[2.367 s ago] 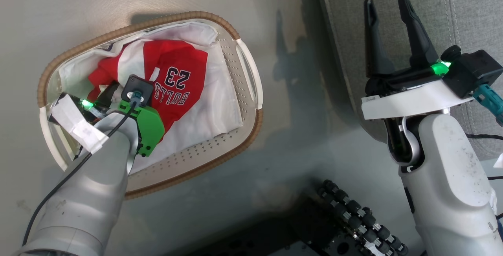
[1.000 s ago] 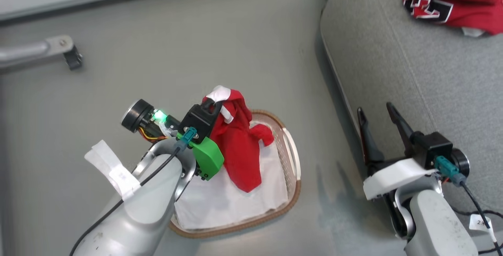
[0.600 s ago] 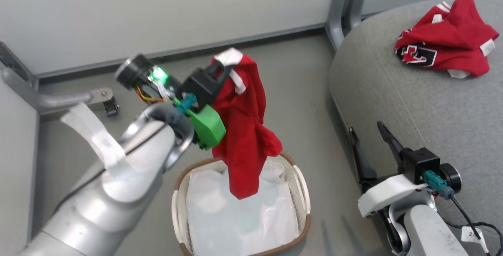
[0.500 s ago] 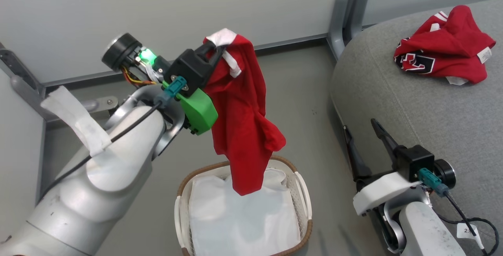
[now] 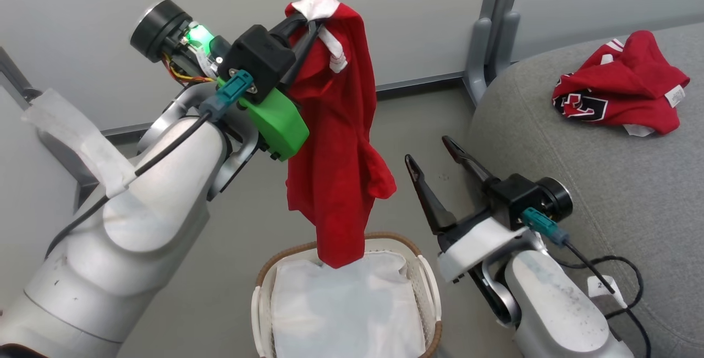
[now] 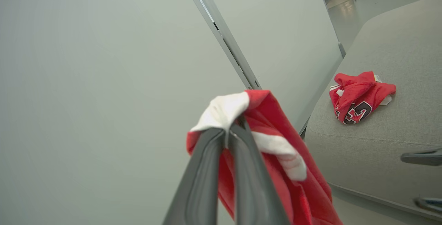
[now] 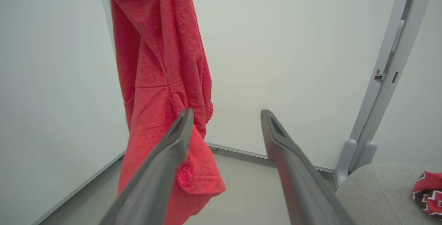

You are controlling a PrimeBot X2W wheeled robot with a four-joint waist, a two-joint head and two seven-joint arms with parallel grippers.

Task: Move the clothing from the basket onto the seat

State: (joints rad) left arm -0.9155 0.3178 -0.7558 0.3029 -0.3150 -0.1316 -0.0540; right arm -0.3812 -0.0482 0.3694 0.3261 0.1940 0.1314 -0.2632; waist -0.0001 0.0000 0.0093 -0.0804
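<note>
Clothing (image 5: 335,143) dangles, pinched in the high-held left claw (image 5: 309,15).

Red jersey (image 5: 335,143), white trim; grey seat (image 5: 616,182); white basket (image 5: 429,286)

basket (image 5: 430,303): near end cut by frame edge at 6 o'clock.
held garment (image 5: 335,143): lettering hidden in folds.
</note>
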